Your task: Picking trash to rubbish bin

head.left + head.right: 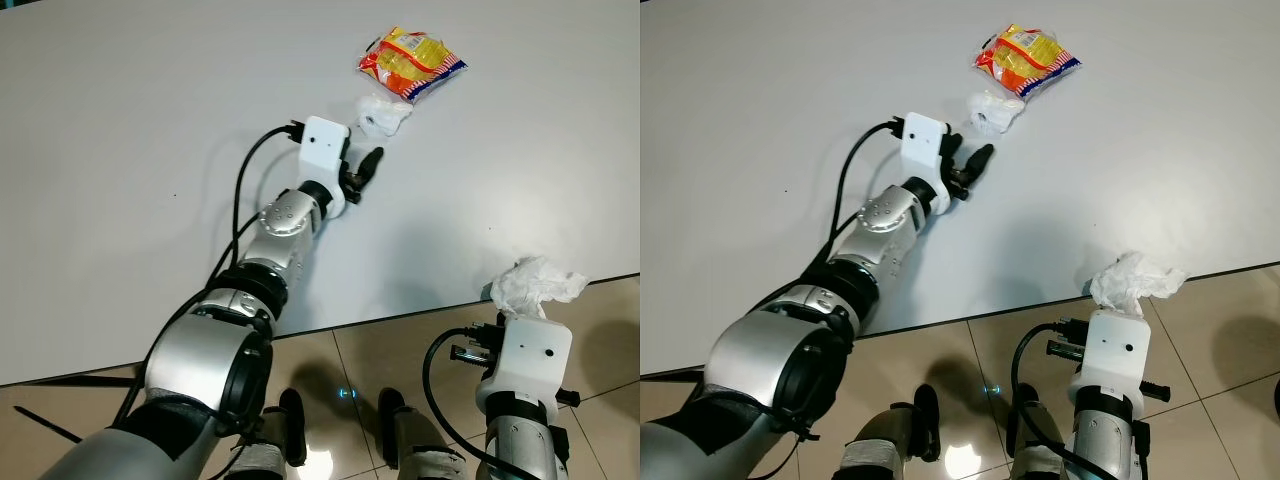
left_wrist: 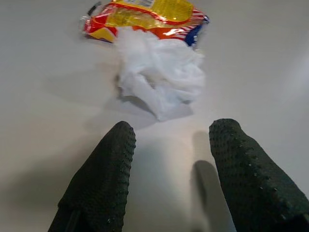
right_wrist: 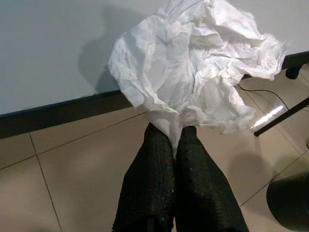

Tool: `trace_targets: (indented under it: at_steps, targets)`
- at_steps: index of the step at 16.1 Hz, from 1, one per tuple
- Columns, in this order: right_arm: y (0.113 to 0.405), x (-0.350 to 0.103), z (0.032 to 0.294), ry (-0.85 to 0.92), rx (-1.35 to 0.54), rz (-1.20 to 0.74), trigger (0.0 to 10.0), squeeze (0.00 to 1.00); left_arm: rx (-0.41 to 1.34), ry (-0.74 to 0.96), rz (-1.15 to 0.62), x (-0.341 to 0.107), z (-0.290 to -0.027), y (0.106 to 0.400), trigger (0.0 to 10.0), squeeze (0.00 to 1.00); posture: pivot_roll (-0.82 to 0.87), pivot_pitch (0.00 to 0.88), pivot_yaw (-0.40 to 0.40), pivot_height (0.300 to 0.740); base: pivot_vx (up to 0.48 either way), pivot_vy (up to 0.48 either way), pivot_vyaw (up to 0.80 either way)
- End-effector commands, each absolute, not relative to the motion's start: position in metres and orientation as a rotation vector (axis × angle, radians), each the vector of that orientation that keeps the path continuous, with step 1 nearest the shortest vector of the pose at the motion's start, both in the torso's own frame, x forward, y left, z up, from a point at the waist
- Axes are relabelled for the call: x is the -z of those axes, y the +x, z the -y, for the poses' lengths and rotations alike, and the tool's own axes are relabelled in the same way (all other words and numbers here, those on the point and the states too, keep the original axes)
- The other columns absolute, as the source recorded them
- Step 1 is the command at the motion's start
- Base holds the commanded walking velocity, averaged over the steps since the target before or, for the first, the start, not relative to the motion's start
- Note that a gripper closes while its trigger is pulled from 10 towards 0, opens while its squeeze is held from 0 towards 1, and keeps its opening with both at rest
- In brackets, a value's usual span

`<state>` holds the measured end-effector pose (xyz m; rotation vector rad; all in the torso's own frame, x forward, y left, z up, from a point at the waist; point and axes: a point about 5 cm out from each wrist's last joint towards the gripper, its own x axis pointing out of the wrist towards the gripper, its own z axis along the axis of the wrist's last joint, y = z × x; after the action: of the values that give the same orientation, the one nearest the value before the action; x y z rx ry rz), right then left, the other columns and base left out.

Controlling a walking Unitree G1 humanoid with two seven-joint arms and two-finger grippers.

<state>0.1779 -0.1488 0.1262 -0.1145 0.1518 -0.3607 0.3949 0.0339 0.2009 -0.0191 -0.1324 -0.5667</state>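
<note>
A small crumpled white tissue lies on the white table, touching a red and yellow snack packet just behind it. My left gripper is stretched over the table, open, its fingertips a short way short of that tissue. My right gripper hangs off the table's near edge above the tiled floor, shut on a larger crumpled white tissue, which also shows at the table edge.
The table's dark front edge runs across the lower part of the head views, with beige floor tiles below it. A dark round object sits on the floor near the right gripper.
</note>
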Motion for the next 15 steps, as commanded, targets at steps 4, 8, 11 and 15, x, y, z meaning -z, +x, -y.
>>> trace_targets:
  at_steps: [4, 8, 11, 15]
  targets:
    - [0.175, -0.149, 0.144, -0.046, 0.386, -0.025, 10.0, 0.00, 0.624, -0.060, 0.103, -0.195, -0.018, 0.389, 10.0, 0.00, -0.13, 0.354, 0.108, 0.740, 0.000, 0.000, 0.00]
    - [0.182, -0.181, 0.142, -0.115, 0.381, 0.125, 10.0, 0.00, 0.631, -0.064, 0.106, -0.196, -0.014, 0.388, 10.0, 0.00, -0.13, 0.341, 0.111, 0.740, 0.000, 0.000, 0.00]
    - [0.183, -0.187, 0.140, -0.107, 0.369, 0.160, 10.0, 0.00, 0.619, -0.057, 0.111, -0.197, -0.016, 0.389, 10.0, 0.00, -0.14, 0.340, 0.111, 0.740, 0.000, 0.000, 0.00]
    - [0.182, -0.189, 0.137, -0.111, 0.357, 0.158, 10.0, 0.00, 0.561, -0.032, 0.146, -0.202, -0.022, 0.392, 10.0, 0.00, -0.16, 0.350, 0.111, 0.740, 0.000, 0.000, 0.00]
